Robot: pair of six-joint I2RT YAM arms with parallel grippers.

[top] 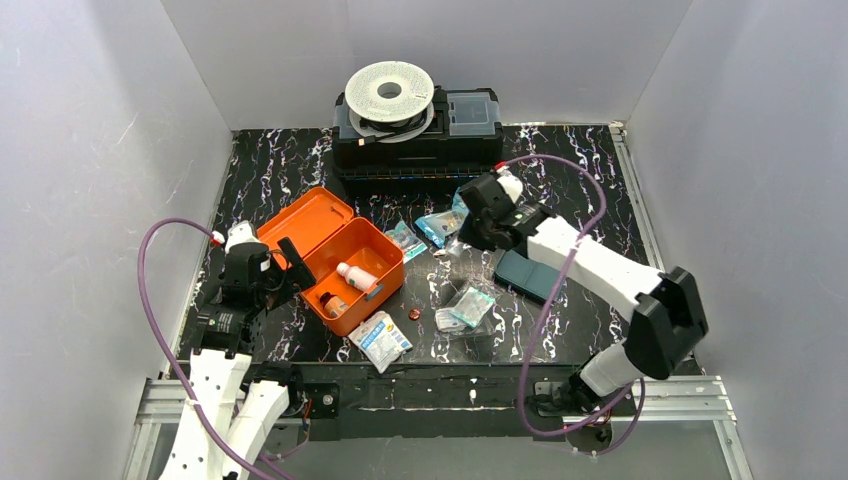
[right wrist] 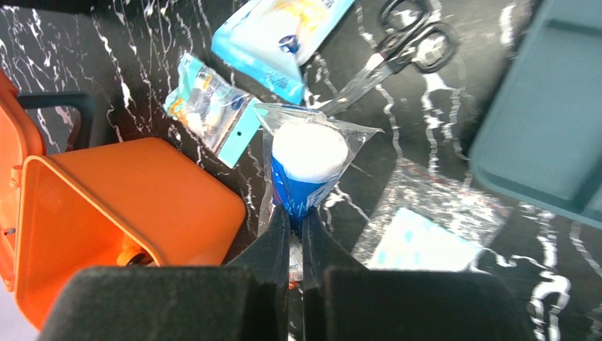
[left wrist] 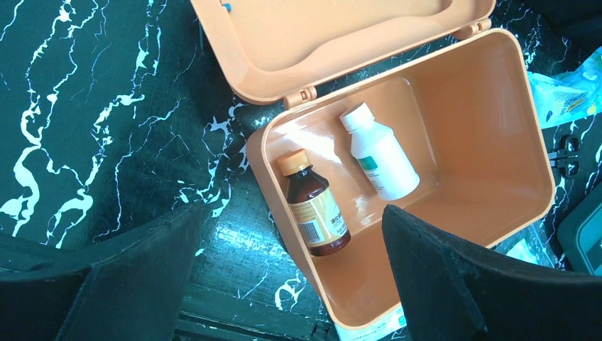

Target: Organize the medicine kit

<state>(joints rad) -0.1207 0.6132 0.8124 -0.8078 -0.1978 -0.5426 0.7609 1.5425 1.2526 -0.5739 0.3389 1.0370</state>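
The medicine kit [top: 375,250] stands open at left of centre, its orange lid [top: 308,217] laid back. Inside lie a brown bottle [left wrist: 316,206] and a white bottle [left wrist: 380,153]. My left gripper [left wrist: 294,213] hovers open over the kit's near-left corner [top: 290,270], holding nothing. The teal inner tray [top: 530,275] lies on the table to the right of the kit. My right gripper [right wrist: 294,212] is shut on the wrapper of a clear-bagged bandage roll [right wrist: 309,156] with a blue label, just right of the kit [right wrist: 142,199].
Scissors [right wrist: 405,46], a blue pouch [right wrist: 277,35], a small packet [right wrist: 213,106] and a clear bag with a white pad [right wrist: 419,238] lie around the right gripper. Another packet [top: 380,340] lies at the kit's front. A black toolbox with a spool [top: 415,125] stands at the back.
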